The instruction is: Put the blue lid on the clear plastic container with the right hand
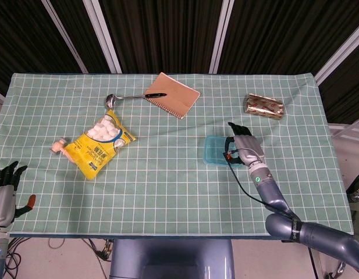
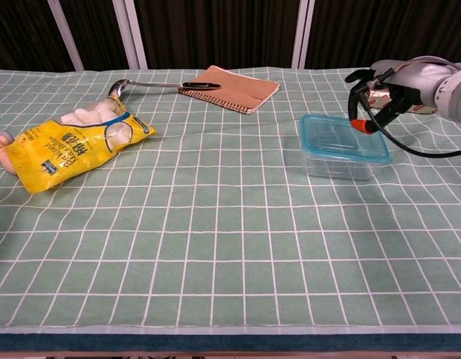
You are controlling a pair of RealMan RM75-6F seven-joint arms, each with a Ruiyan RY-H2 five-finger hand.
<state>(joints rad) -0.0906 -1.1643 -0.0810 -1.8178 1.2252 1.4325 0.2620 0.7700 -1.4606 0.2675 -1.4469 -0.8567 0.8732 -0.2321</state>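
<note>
The clear plastic container [image 2: 341,161] stands right of the table's middle with the blue lid [image 2: 341,137] lying flat on top of it. The container [image 1: 214,150] shows in the head view too, its right part covered by my right hand [image 1: 244,147]. In the chest view my right hand [image 2: 391,84] hovers above the container's far right corner, fingers apart, holding nothing, an orange fingertip hanging just over the lid. My left hand [image 1: 3,187] hovers over the table's front left corner, fingers spread and empty.
A yellow bag of white sweets [image 1: 100,143] lies at the left, with a small pink item [image 1: 60,146] beside it. A brown notebook [image 1: 172,95] and a metal ladle [image 1: 124,97] lie at the back. A gold foil packet [image 1: 264,106] sits behind the container.
</note>
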